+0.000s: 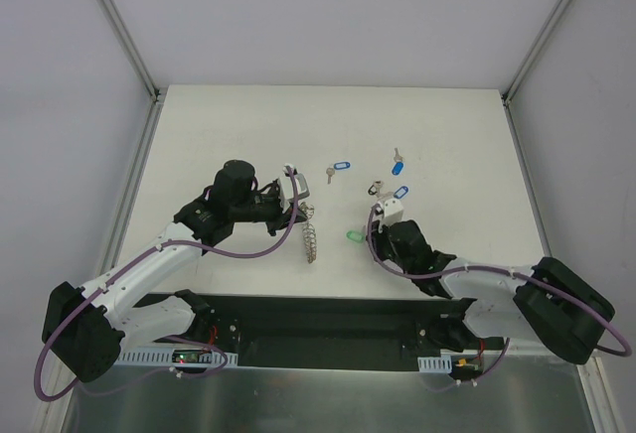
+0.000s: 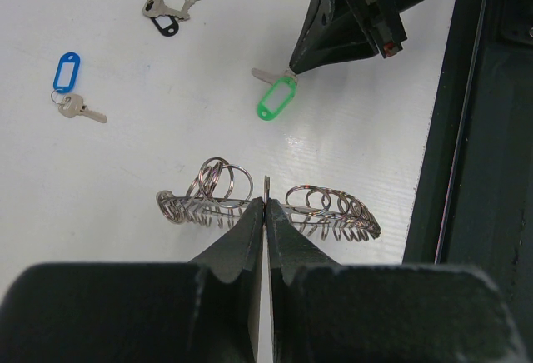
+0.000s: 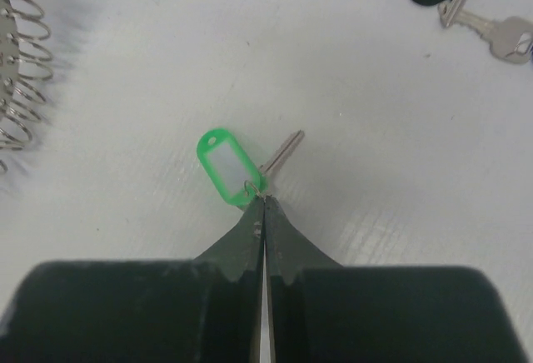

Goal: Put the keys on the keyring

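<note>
White tabletop [image 1: 229, 125] is bearing the loose keys. Your left gripper [image 2: 265, 203] is clamping the keyring [image 2: 329, 211] by its rim, holding it on edge. Your right gripper [image 3: 265, 202] is pinching the green-tagged key [image 3: 226, 161] at its small loop, near the ring. Keep both pinches firm while bringing loop to rim; blue-tagged keys [image 1: 339, 168] are lying beyond.

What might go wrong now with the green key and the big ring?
The right gripper pinches the green key only at its tiny loop, so it may slip out or swing. The left gripper holds the keyring by one thin edge, so it could twist or drop when the key pushes on it.
</note>
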Available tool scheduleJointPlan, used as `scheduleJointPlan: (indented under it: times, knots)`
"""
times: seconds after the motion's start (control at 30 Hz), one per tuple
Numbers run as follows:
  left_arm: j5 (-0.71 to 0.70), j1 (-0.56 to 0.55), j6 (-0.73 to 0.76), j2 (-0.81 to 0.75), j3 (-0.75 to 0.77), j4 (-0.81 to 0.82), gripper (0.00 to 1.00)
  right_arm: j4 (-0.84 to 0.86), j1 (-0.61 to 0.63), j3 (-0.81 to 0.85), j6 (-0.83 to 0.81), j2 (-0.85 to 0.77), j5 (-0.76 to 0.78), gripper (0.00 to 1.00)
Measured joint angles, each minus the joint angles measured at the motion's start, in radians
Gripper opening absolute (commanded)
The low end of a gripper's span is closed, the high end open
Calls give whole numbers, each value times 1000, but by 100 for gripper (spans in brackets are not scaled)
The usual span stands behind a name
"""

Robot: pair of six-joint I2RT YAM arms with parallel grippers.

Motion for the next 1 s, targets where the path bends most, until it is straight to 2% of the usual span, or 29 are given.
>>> scheduleJointPlan:
  times: [0.3,0.7,1.0]
  knots:
    - [0,0,0,0,0,0,0,151,98,-1,-57,76,198,1]
    - [-1,0,0,-1,0,0,0,152,299,-3,34,124,430,1]
    - [-2,0,0,-17,0,0,0,122,343,-2,92,168,517,1]
